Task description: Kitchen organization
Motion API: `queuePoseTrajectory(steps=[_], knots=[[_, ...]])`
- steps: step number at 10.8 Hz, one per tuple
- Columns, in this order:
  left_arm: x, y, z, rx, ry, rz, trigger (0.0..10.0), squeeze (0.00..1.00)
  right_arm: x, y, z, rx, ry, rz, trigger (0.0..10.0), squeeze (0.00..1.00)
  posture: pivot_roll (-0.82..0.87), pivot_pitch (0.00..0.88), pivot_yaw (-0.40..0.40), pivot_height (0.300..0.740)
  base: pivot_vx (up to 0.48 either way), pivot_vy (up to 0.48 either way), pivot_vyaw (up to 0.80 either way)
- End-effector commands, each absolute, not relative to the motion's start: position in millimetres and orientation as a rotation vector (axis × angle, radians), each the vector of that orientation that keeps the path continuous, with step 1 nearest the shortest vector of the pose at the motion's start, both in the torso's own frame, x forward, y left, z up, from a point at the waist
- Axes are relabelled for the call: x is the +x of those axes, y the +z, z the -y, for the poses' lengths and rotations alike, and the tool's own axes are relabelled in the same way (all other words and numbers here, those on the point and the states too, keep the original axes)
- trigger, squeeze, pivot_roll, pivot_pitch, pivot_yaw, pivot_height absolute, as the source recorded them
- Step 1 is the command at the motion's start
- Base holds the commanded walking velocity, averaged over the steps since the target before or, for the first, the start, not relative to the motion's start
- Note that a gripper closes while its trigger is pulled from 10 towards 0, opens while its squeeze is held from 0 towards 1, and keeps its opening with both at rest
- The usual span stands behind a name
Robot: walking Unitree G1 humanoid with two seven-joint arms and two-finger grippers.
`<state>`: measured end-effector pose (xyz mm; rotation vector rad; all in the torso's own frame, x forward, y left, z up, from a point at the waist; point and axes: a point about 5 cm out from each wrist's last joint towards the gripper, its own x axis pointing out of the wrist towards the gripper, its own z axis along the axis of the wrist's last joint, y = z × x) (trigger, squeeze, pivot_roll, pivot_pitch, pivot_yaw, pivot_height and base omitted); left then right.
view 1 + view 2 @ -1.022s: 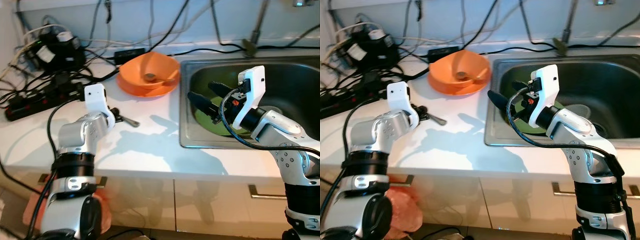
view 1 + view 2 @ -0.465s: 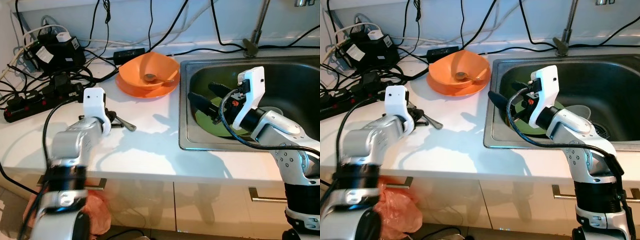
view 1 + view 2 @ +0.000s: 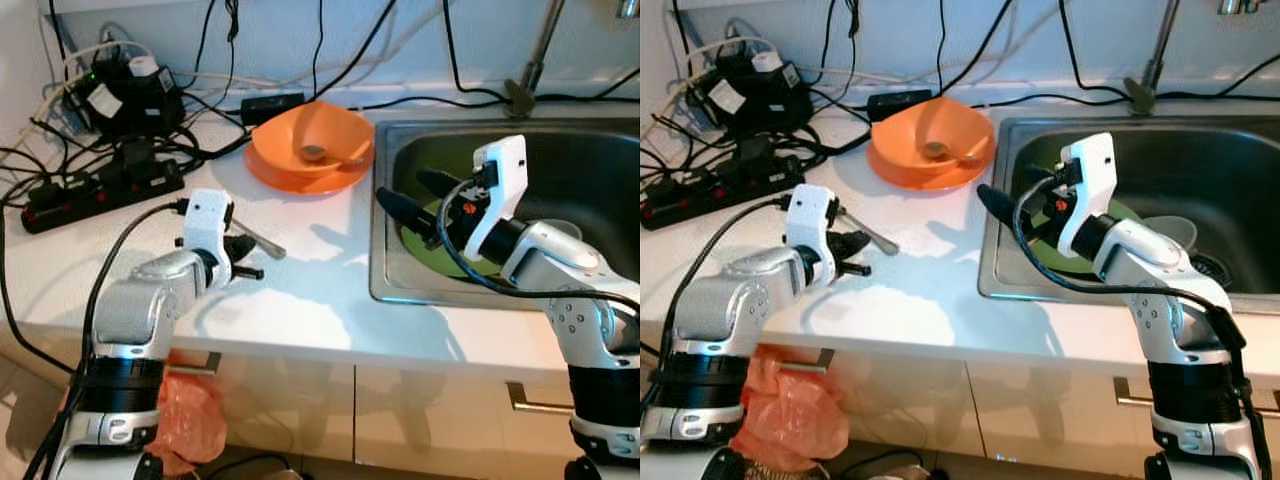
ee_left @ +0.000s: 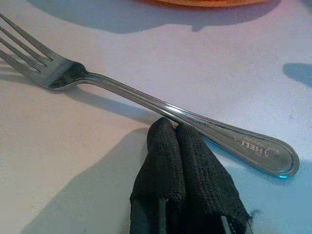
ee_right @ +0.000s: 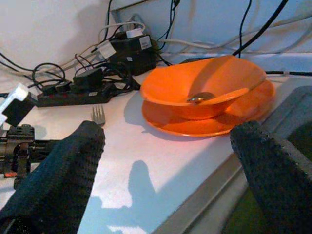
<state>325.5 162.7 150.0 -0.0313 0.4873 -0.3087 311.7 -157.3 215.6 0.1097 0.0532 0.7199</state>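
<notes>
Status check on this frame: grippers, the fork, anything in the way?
Left gripper shut, tips against the fork handle, not gripping it. Fork flat on the counter. Right gripper open over the sink edge. Nothing blocking.

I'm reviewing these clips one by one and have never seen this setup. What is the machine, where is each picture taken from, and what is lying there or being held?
This is a humanoid robot with two silver arms, each ending in two long black fingers. Two pictures come from the eyes of a camera on its head, looking down at a white counter and a steel sink. The other two come from cameras on its wrists, looking along the fingers.

The left gripper is low on the counter, fingers pressed together beside the handle of a steel fork; it holds nothing. The right gripper hangs open over the sink's near corner, above a green plate, holding nothing.

Behind stands an orange bowl on an orange plate, a spoon inside it, and a tangle of black power strips and cables.
</notes>
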Motion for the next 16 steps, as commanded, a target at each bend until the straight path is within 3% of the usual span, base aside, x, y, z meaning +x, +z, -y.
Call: queuePoseTrajectory(steps=[1,2,4,10,13,16], knots=[[321,130,-157,-0.031,-0.314,-0.588,8.7,0.00,313,219,156,0.095,0.728,-0.043,10.0,0.00,0.15,0.034,0.086,0.740,0.000,0.000,0.00],[323,140,-157,-0.042,-0.310,-0.556,10.0,1.00,314,219,156,0.093,0.728,-0.044,10.0,0.00,0.15,0.032,0.086,0.740,0.000,0.000,0.00],[316,145,-156,-0.046,-0.342,-0.561,10.0,1.00,314,219,156,0.090,0.730,-0.046,10.0,0.00,0.15,0.030,0.084,0.740,0.000,0.000,0.00],[317,201,-141,-0.002,-0.395,-0.362,10.0,1.00,317,219,154,0.087,0.741,-0.046,10.0,0.00,0.16,0.026,0.079,0.740,0.000,0.000,0.00],[338,205,-157,0.093,-0.236,-0.326,10.0,1.00,317,218,154,0.090,0.740,-0.045,10.0,0.00,0.16,0.025,0.082,0.740,0.000,0.000,0.00],[354,194,-169,0.084,-0.088,-0.318,10.0,1.00,313,217,151,0.096,0.765,-0.051,10.0,0.00,0.14,0.031,0.088,0.740,0.000,0.000,0.00]])
